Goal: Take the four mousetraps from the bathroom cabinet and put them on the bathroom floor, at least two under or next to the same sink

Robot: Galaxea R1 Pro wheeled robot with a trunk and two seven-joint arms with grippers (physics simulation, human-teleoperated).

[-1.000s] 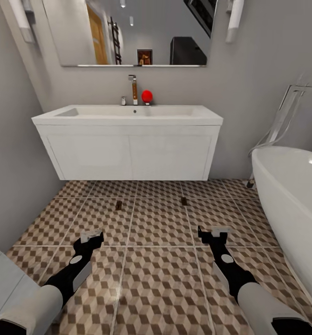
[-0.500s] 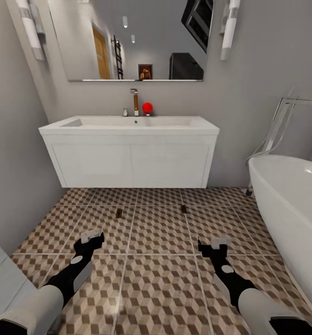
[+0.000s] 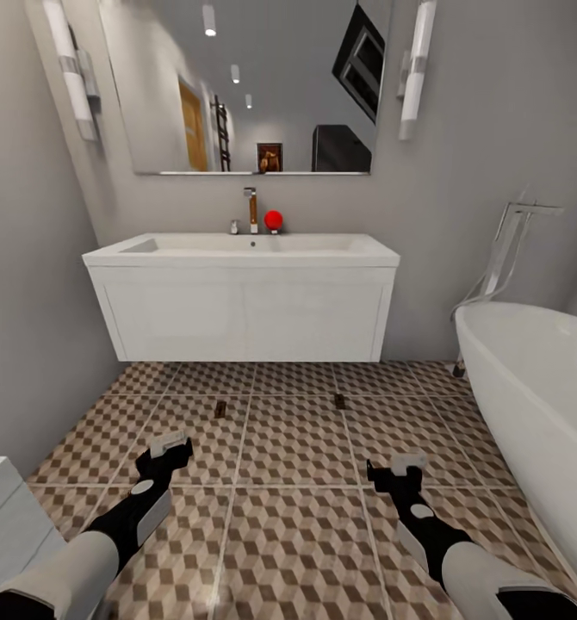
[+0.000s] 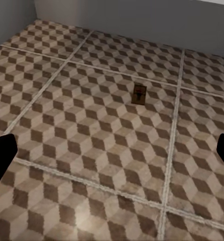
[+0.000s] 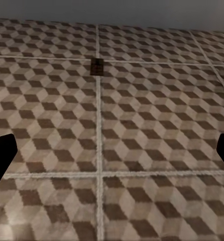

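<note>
Two mousetraps (image 3: 220, 408) (image 3: 339, 400) lie on the bathroom floor (image 3: 293, 517) before the sink (image 3: 245, 250).

no text, label, brand, number or sign can be read anywhere here.

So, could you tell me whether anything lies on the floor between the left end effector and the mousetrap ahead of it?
Nothing visible does: only bare patterned floor separates the open left end effector from the mousetrap, as the left wrist view confirms.

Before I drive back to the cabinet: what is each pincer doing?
Left pincer: open, holding nothing.
Right pincer: open, holding nothing.
</note>
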